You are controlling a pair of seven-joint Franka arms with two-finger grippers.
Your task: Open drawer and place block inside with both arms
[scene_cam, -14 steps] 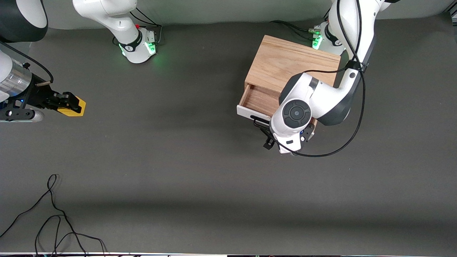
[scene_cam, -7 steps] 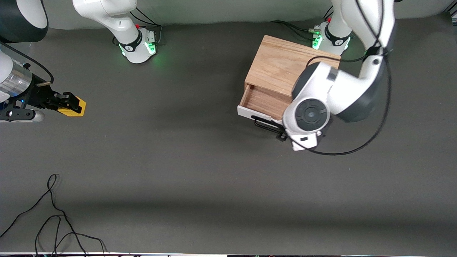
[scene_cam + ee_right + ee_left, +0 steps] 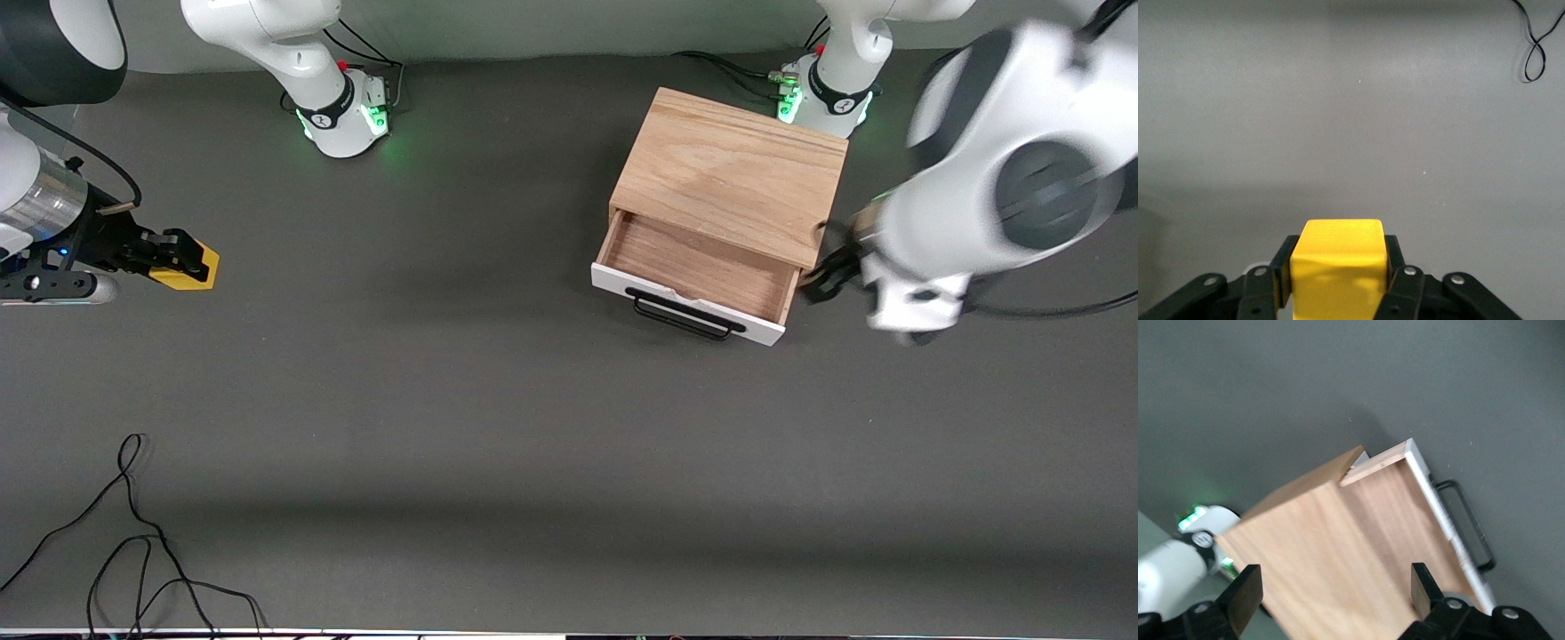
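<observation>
The oak cabinet (image 3: pixel 729 173) stands near the left arm's base. Its drawer (image 3: pixel 702 267) is pulled out, with the white front (image 3: pixel 613 280) and the black handle (image 3: pixel 685 316) facing the front camera; the wooden inside holds nothing. My left gripper (image 3: pixel 822 280) is beside the cabinet's corner toward the left arm's end, blurred. In the left wrist view the left gripper (image 3: pixel 1335 597) is open above the cabinet top (image 3: pixel 1311 547), with the drawer (image 3: pixel 1398 513) past it. My right gripper (image 3: pixel 164 253) is shut on the yellow block (image 3: pixel 194 268) at the right arm's end; the block (image 3: pixel 1338 263) sits between the fingers (image 3: pixel 1279 270).
A loose black cable (image 3: pixel 133 533) loops on the grey mat near the front edge at the right arm's end, also seen as a cable (image 3: pixel 1535 47) in the right wrist view. Both green-lit bases (image 3: pixel 347 116) stand along the back.
My left arm has let go of the handle and swung away toward its own end of the table, uncovering the open drawer. The right gripper with the block has edged slightly toward the cabinet.
</observation>
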